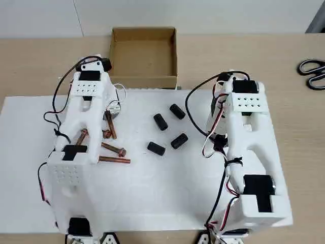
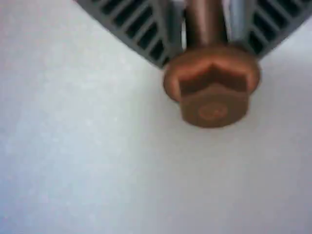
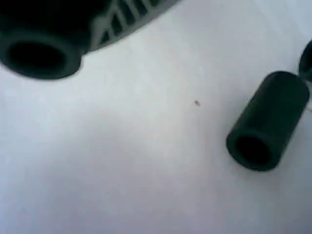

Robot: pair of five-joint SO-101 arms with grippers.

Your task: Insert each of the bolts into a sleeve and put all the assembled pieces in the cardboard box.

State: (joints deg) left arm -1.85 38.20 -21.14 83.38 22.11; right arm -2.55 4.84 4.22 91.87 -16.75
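Observation:
My left gripper [image 2: 207, 29] is shut on a copper bolt [image 2: 212, 85], whose hex head faces the camera just above the white sheet. From above, that bolt [image 1: 110, 124] hangs at the left gripper [image 1: 109, 116], beside several loose bolts [image 1: 114, 159]. My right gripper [image 3: 73, 24] is shut on a black sleeve [image 3: 39, 54], with the bore facing the camera. Another sleeve [image 3: 267, 122] lies on the sheet nearby. Several black sleeves [image 1: 160, 121] lie scattered between the arms. The cardboard box [image 1: 144, 76] stands open at the back.
A white sheet [image 1: 167, 188] covers the table under both arms. The right arm [image 1: 244, 117] stands right of the sleeves. Scissors [image 1: 312, 73] lie at the far right edge of the table. The sheet's front middle is bare.

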